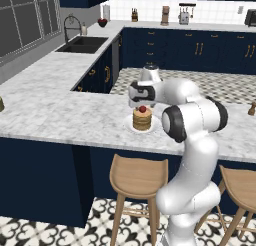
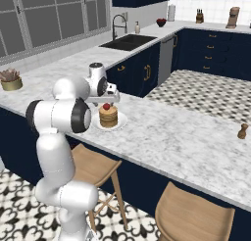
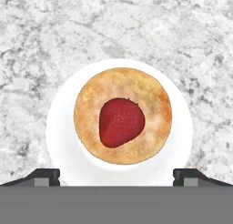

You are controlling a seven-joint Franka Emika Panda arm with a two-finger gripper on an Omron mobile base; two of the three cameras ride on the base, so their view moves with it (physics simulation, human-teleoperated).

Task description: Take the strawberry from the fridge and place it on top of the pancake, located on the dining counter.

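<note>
Strawberry rests on the pancake, pincer spread wide and empty above.
Risk: berry sits roughly at the centre; a low retreat could nudge it off.

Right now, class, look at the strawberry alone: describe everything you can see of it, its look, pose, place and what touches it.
The strawberry is a small, bright red, rounded berry with fine seed dimples and a faint dark trace of stem at one end. It lies on its side, roughly at the centre of the top of the pancake stack, touching only that tan-brown surface. The stack sits on a white plate on the marbled dining counter. The open gripper is above it, fingertips wide apart, not touching it.
</note>
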